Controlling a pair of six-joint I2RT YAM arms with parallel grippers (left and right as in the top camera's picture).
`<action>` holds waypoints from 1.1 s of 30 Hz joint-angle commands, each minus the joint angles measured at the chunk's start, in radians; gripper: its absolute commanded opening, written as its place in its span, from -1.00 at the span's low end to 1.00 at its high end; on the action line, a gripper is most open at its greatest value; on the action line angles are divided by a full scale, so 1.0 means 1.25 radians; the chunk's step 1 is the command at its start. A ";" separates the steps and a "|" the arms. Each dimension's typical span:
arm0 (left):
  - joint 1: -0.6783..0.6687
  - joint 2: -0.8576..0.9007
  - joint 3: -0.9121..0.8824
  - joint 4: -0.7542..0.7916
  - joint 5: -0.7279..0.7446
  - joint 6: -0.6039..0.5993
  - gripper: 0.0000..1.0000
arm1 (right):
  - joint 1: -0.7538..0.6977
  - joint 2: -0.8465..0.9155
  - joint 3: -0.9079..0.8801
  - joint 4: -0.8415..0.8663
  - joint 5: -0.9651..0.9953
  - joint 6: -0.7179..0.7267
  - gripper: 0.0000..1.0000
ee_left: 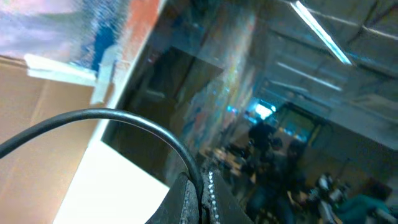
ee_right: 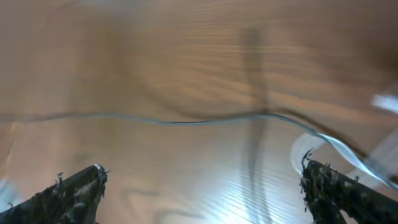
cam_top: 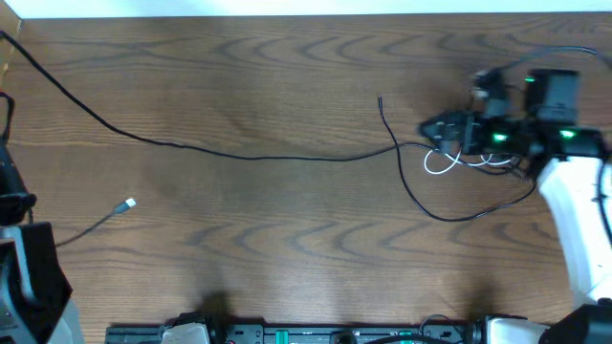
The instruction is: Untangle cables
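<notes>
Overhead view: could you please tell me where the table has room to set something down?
Free: the far strip between the long black cable and the table edge; the near middle, between the pale plug and the black loop. Crowded: the white loops at right.

The wooden bench (cam_top: 287,258) carries a long black cable (cam_top: 239,155) stretched across it. At the right lie a second black cable (cam_top: 449,219), curved, and a white cable (cam_top: 438,168) in loops. A light plug (cam_top: 129,204) lies at the left.

On my bench (cam_top: 287,277), a long cable (cam_top: 239,156) runs from the far-left corner to my right end effector (cam_top: 438,134), above a coiled cable (cam_top: 440,164); a cable plug (cam_top: 129,204) lies left.
</notes>
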 commanded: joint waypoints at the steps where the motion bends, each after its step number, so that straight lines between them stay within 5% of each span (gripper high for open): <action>1: -0.008 -0.003 0.001 -0.009 0.085 -0.018 -0.85 | 0.136 0.029 0.009 0.075 -0.102 -0.008 0.99; 12: -0.089 -0.004 0.002 -0.096 0.198 -0.154 -0.85 | 0.530 0.070 0.009 0.660 0.139 0.115 0.99; 20: -0.128 0.007 0.001 -0.135 0.505 -0.260 -0.85 | 0.673 0.137 0.009 0.787 0.224 0.111 0.98; 33: -0.139 0.012 0.002 -0.165 0.528 -0.270 -0.85 | 0.737 0.220 0.012 0.953 0.219 0.132 0.91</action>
